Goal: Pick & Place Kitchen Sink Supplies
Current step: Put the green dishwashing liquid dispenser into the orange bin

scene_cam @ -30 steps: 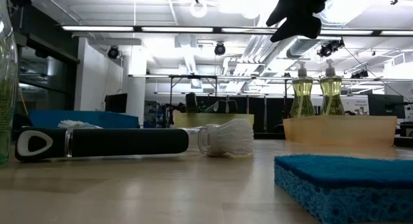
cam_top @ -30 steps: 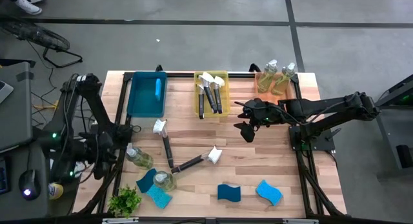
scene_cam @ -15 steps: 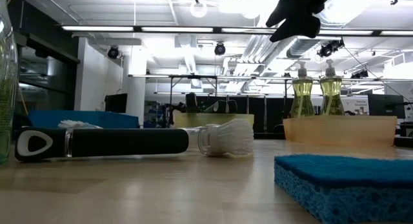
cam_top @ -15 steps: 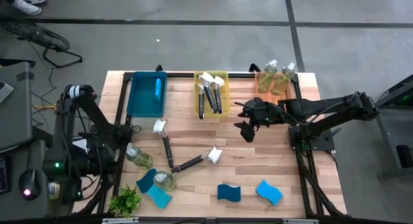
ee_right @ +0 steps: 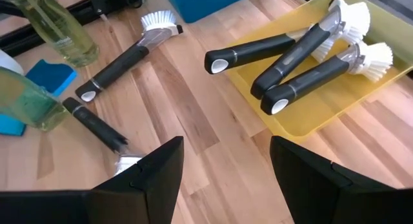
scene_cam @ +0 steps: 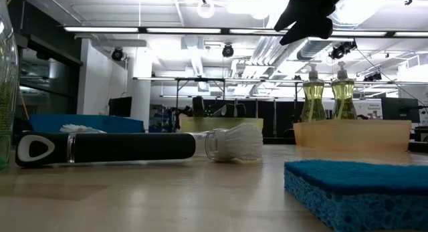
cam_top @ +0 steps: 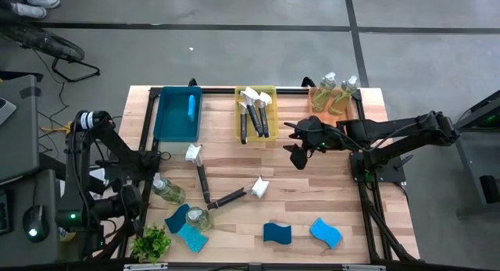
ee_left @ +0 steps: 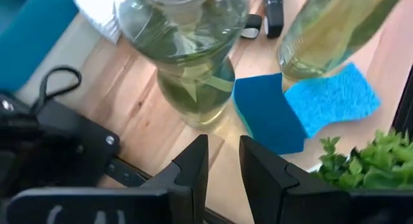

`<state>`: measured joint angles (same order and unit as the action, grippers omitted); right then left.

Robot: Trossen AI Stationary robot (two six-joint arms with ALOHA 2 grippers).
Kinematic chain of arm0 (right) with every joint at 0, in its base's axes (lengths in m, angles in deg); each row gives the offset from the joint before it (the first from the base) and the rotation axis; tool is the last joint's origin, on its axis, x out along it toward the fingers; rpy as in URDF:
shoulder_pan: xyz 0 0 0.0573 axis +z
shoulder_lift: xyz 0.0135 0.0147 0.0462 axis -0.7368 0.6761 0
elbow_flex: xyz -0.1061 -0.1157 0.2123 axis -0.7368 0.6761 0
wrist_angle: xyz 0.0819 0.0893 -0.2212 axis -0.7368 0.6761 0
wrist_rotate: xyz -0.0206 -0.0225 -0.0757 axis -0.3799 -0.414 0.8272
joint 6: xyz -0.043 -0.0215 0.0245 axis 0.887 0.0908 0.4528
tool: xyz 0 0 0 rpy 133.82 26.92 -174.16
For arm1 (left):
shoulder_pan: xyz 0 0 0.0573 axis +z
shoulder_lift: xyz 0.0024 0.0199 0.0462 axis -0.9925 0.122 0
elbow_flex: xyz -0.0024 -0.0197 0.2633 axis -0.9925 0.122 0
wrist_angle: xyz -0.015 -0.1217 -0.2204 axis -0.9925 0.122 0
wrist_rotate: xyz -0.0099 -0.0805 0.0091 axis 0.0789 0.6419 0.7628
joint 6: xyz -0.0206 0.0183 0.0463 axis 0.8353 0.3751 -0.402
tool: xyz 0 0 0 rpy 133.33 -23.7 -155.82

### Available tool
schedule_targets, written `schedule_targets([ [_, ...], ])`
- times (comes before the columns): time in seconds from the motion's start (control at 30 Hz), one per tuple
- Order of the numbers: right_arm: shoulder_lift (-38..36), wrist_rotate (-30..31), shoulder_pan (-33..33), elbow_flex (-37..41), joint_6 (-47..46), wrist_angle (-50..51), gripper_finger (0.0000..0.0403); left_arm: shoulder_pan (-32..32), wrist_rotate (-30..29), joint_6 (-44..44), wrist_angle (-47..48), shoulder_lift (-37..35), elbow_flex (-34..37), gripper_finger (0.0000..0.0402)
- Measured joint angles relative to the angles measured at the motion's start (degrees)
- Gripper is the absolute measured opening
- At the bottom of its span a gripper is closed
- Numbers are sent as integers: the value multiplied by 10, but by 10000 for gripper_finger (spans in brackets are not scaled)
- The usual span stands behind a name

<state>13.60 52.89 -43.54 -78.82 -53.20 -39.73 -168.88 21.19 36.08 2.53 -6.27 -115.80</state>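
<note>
Hovering my right tool (cam_top: pixel 299 150) wide and empty just beside the yellow tray (cam_top: pixel 271 138), I keep clearance above the brushes (ee_right: pixel 303 53); left tool (ee_left: pixel 222 169) narrow.

Three brushes (cam_top: pixel 255 111) in yellow bin; two brushes (cam_top: pixel 201 176), sponges (cam_top: pixel 276 233), bottles (cam_top: pixel 167 190) on table.

Both arms are matte black with jointed tubular links. The left claw (ee_left: pixel 222 161) has flat angular black fingers; a looped black cable and small screws sit nearby.
</note>
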Motion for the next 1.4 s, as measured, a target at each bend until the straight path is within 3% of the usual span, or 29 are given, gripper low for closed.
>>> schedule_targets([
  [0.13,0,0,0,0,-25,0,224,0,0,-27,0,-1,21,93],
  [0.23,0,-2,0,0,-41,0,224,0,1,-25,-6,-1,45,121],
  [0.33,0,-2,0,0,-57,0,224,0,20,-5,-5,-1,72,174],
  [0.47,0,-6,0,0,-71,0,224,0,118,81,-3,-1,122,264],
  [0.53,0,-11,0,0,-75,0,224,-1,138,101,-25,0,149,304],
  [0.73,0,-32,0,0,-101,0,224,-31,6,115,-69,-2,185,365],
  [1.23,0,-68,0,0,-142,-4,224,-30,-98,115,-128,-7,267,370],
  [1.4,0,-91,0,0,-146,-2,224,-30,-168,111,-153,-29,283,370],
])
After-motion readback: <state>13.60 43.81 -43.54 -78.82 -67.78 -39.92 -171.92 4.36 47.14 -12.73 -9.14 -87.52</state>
